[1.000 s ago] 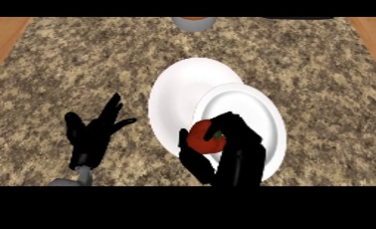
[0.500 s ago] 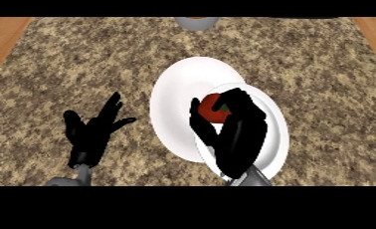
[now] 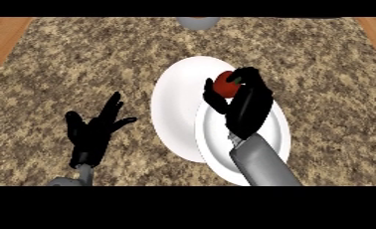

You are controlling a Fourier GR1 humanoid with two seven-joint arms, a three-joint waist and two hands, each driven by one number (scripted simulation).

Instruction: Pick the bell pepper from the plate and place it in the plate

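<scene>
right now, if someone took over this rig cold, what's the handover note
Right hand: shut on the red bell pepper, carrying it above the two plates.
Left hand: open, fingers up, resting at the lower left over the counter.
Plates: the near plate overlaps the far plate; both bare.
Done: pepper picked up from the near plate and moved toward the far one.
Left: bring it over the far plate, lower it, open the hand, withdraw.
A grey object sits at the counter's far edge, not involved.
</scene>
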